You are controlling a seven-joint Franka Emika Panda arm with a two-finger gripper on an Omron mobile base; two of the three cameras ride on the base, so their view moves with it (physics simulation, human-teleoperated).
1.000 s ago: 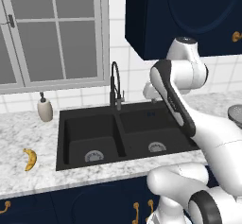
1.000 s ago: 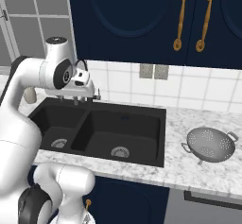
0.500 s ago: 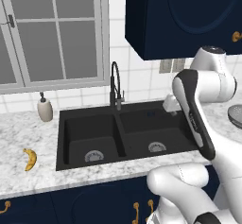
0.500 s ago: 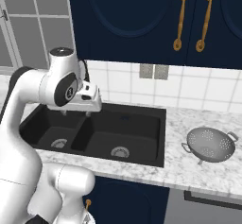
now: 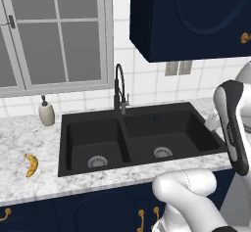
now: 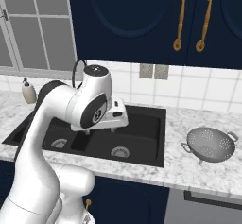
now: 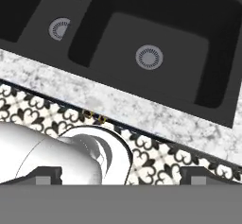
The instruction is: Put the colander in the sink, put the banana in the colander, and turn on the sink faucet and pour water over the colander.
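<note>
The arm has swung right over the sink [image 6: 142, 124] toward the colander [image 6: 210, 144], which waits on the bench [image 6: 189, 171], banana [image 5: 31, 164] far left; the pincer [image 7: 121, 173] is spread and empty.

Colours around the matte black sink [image 5: 139, 133]

Beside the sink, grey-white marbled counter [image 5: 29, 138] is carrying a yellow banana [image 5: 31, 164] and a silver-grey colander [image 6: 210, 144]; below it, navy cabinets [image 5: 98, 209] are showing gold handles, over seemingly black-and-white floral floor tiles [image 7: 156, 164].
</note>
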